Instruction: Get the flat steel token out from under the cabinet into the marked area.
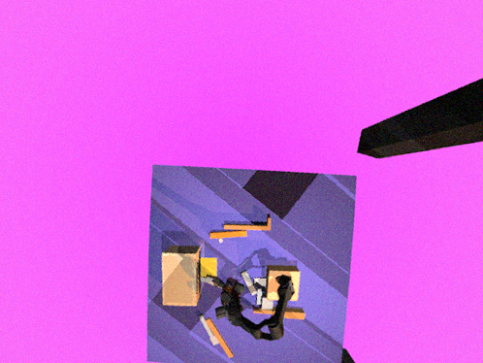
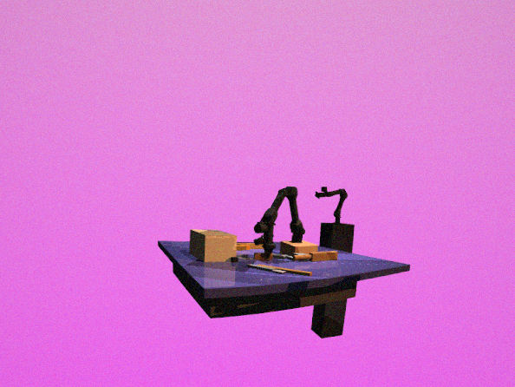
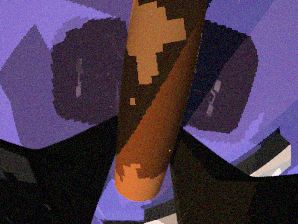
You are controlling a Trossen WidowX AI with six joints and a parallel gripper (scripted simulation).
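The tan cabinet (image 1: 177,281) (image 2: 220,248) stands at the table's left side. The yellow marked area (image 1: 209,266) lies in front of it. My gripper (image 3: 145,127) (image 2: 268,255) is low over the table, shut on the round orange handle (image 3: 150,107) (image 2: 262,257) of a tool. In the top view a pale part (image 1: 208,279) lies near the yellow area's lower edge, toward the cabinet front; it appears to be the tool's far part, partly hidden by the arm. The token cannot be made out in any view, and the space under the cabinet is hidden.
Orange bars (image 1: 228,234) (image 1: 248,227) lie above the marked area in the top view, beside a small white dot (image 1: 220,241). Another orange bar (image 1: 220,341) lies with a pale strip (image 1: 209,330). Several pale pieces (image 1: 249,282) lie near the arm's wooden base box (image 1: 274,282) (image 2: 299,248).
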